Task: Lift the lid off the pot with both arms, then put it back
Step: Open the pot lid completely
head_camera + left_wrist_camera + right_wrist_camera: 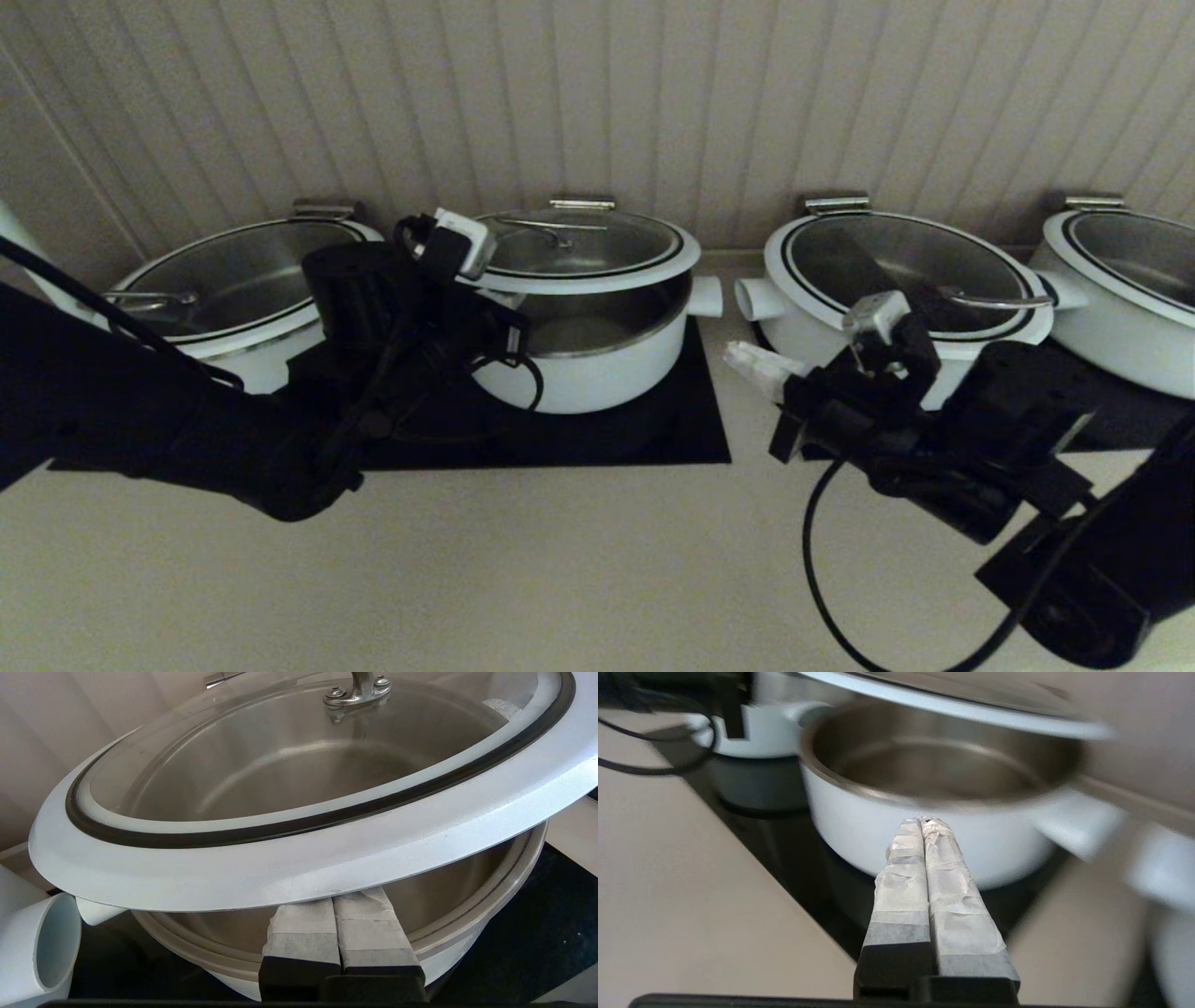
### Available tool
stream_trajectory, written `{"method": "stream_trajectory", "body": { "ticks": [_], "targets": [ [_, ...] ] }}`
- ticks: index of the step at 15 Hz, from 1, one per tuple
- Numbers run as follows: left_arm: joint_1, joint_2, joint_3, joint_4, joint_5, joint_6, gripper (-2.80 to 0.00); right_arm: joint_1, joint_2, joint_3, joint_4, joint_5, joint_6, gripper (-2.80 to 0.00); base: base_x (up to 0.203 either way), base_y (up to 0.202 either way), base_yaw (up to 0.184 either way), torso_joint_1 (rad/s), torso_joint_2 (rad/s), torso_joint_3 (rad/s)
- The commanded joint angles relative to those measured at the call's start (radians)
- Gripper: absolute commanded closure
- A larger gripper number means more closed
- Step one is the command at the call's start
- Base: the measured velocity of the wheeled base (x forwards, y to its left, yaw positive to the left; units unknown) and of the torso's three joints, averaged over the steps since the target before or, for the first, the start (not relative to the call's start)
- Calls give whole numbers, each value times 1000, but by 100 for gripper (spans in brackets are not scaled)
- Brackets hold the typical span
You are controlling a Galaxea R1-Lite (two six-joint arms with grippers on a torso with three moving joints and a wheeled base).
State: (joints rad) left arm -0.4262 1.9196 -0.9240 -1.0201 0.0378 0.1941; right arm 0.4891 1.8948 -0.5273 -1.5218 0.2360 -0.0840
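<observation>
The white pot (597,369) stands on a black mat (681,434) in the middle of the head view. Its glass lid (583,247) with a white rim and steel bar handle is raised off the pot's front edge and tilted. My left gripper (499,301) is shut, with its taped fingers (303,924) tucked under the lid's rim (299,858) at the pot's left side, over the steel interior (444,891). My right gripper (754,366) is shut and empty, off to the pot's right, apart from it. Its tips (922,822) point at the pot's white wall (859,826), below the lid (971,711).
Wider white pots with lids stand to the left (233,280), right (896,271) and far right (1130,280). The right pot's side stub (754,299) faces the task pot's stub (707,296). A ribbed wall runs close behind. A beige counter (560,560) lies in front.
</observation>
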Motion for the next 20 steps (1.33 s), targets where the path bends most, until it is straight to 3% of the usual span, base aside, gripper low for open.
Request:
{"method": "stream_trajectory", "body": {
  "ticks": [1,4,8,11,15,16,18,20],
  "targets": [
    [-2,-2,1,-6,-1,1,0,-8,-104,101,-42,-137,-9,0,0,0,0,0,0,0],
    [-2,-1,4,-6,0,2,0,-12,-165,222,-41,-302,-66,0,0,0,0,0,0,0],
    [-2,-4,7,-6,1,1,0,-12,-296,391,-42,-412,-135,0,0,0,0,0,0,0],
    [-2,-1,8,-6,1,2,0,-12,-406,511,-33,-570,-171,0,0,0,0,0,0,0],
    [-2,5,8,-6,-1,2,0,-37,-650,525,147,-791,-170,0,0,0,0,0,0,0],
    [-2,13,8,-7,1,2,0,-58,-713,526,198,-837,-171,0,0,0,0,0,0,0],
    [-2,19,8,-8,1,2,0,-188,-825,527,299,-893,-192,0,0,0,0,0,0,0],
    [-3,24,7,-8,0,2,0,-315,-972,527,378,-908,-274,0,0,0,0,0,0,0]
  ]
}}
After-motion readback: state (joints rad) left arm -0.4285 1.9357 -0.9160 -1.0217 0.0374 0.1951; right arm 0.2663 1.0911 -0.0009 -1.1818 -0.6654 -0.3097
